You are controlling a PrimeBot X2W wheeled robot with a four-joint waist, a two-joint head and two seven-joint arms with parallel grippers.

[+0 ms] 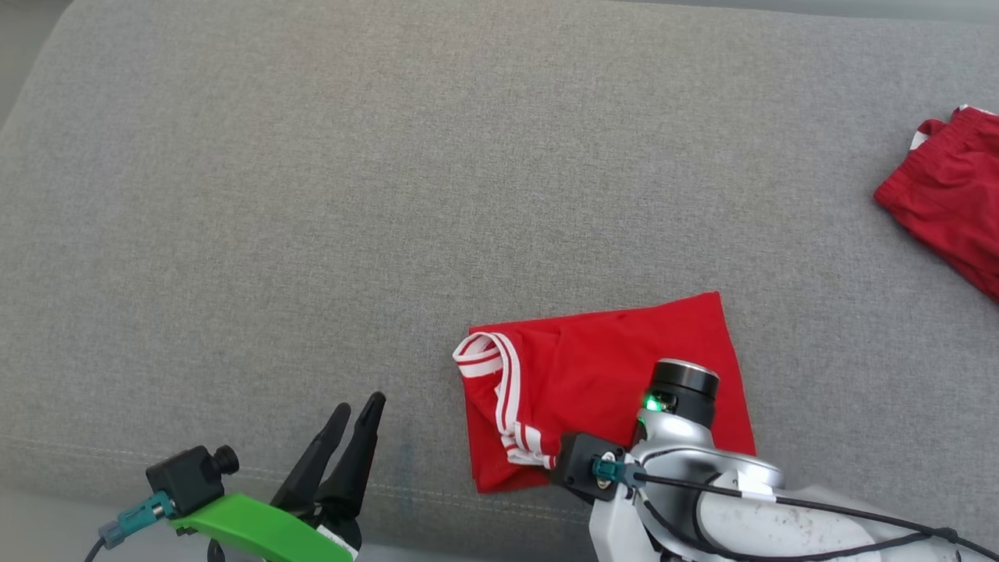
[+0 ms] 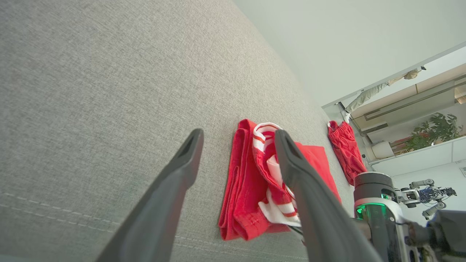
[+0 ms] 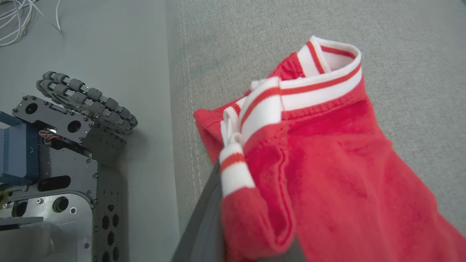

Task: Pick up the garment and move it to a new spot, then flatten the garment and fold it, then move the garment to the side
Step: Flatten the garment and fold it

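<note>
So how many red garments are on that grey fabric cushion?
2. A folded red garment with white striped trim lies near the front edge; a second red garment lies at the right edge, partly out of frame.

Two red garments: the striped garment [image 1: 609, 375] at the near edge, and the far garment [image 1: 948, 195] well apart on the right. One grey cushion [image 1: 312, 195] lies under both, with one stitched seam [image 1: 94, 457] along its near side.

There are two sets of jaws. The left jaws show two dark fingers [image 1: 355, 453]; the right jaws show one finger [image 3: 202, 225] in the right wrist view.

There are two black wrist cameras: the left camera [image 1: 191, 476] and the right camera [image 1: 581, 467]. The rest comes singly:

- green cover [image 1: 250, 527]
- green light [image 1: 650, 403]
- pale forearm [image 1: 780, 527]
- roller wheel [image 3: 87, 98]
- plant [image 2: 435, 131]

There are several white cables [image 3: 22, 18], too tangled to count.
</note>
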